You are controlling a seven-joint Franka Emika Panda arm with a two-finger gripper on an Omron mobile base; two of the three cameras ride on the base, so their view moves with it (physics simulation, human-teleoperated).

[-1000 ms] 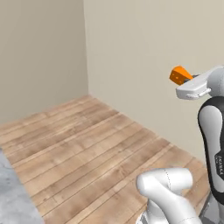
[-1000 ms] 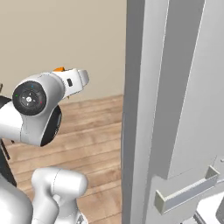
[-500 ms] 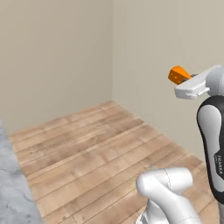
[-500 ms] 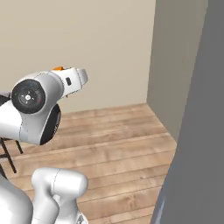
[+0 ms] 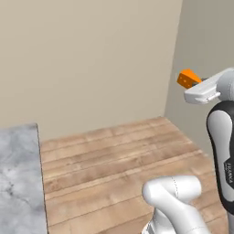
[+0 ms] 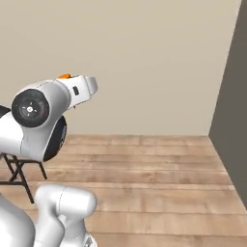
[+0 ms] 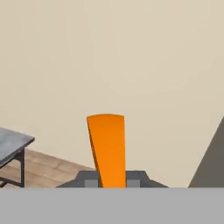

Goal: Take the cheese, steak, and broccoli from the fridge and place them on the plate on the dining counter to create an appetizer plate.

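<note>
Room: beige walls meeting in a corner, plank floor [image 5: 114, 155] below. The base appears to be mid-transit; neither the open fridge interior nor the plate is in sight.

Desk [image 5: 18, 178]: a grey veined marble slab fills the lower left of the left base view, low and to the robot's left of the raised hand. In the hand view a corner of grey top [image 7: 11, 144] on dark legs sits at the left edge, well apart from the cheese and lower than it. Whether this is the dining counter itself cannot be told from that sliver.

Arm: raised high, hand carried at about wall-mid height, wrist level.

Gripper [image 7: 111, 179]: the fingers are closed tight on the cheese [image 7: 107, 148], gripping its lower end. The wedge stands with its long axis running straight out from the fingers, along the direction the hand points. In the left base view the orange block [image 5: 188, 78] juts past the front of the hand.

Judgement: the carry is secure, cheese first of three. The relation that matters next is desk versus hand: marble lies left and below, so the drop-off calls for a swing left and a descent once the plate shows.
</note>
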